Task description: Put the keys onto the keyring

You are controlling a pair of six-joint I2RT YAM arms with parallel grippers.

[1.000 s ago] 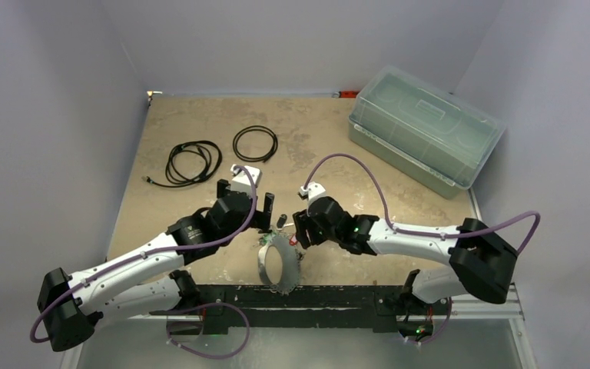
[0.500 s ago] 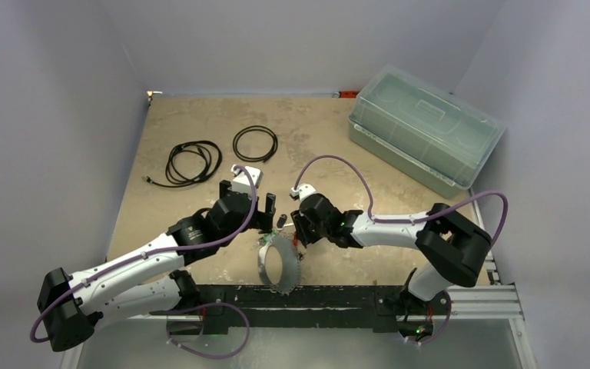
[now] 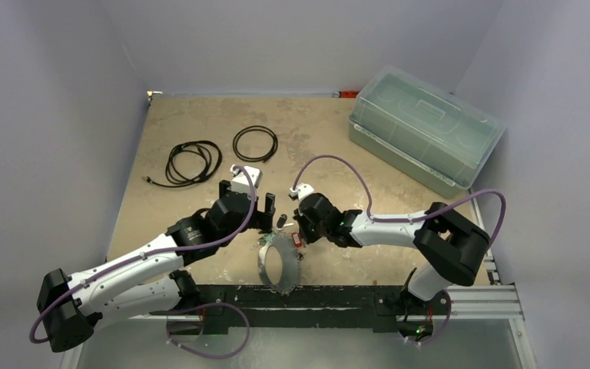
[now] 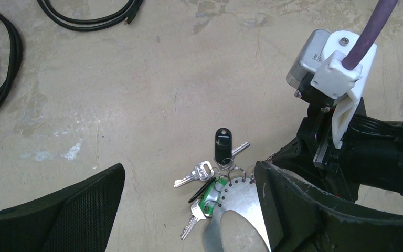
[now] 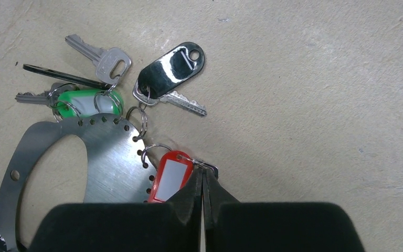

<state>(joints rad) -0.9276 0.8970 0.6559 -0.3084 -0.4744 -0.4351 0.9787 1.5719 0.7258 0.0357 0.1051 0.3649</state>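
- Since a second ago the right arm's elbow has swung in toward the middle of the table. The right gripper has crept a little left to the keys, and its jaws, apart then, are now pressed together.
- In the right wrist view the two black fingers of the right gripper meet at a small metal piece just beside the red-tagged key. Whether that piece is pinched between them cannot be told.
- The left gripper has hardly shifted. In its own view the left gripper has its jaws wide apart, holding nothing, and the key cluster lies on the table between them.
- The flat silver metal keyring, an oval plate with small holes along its rim, lies by the near edge of the tan mottled table, between the two grippers.
- Close up, the keyring has the keys fanned around its far rim. The green-tagged key touches the rim, and the red-tagged key overlaps the edge.
- The glossy black-tagged key lies just beyond the rim, with a bare silver key beside it.
- Small wire rings sit at the rim holes; which are threaded is unclear.
- Two black cable coils lie far left, and a clear lidded plastic box stands far right.
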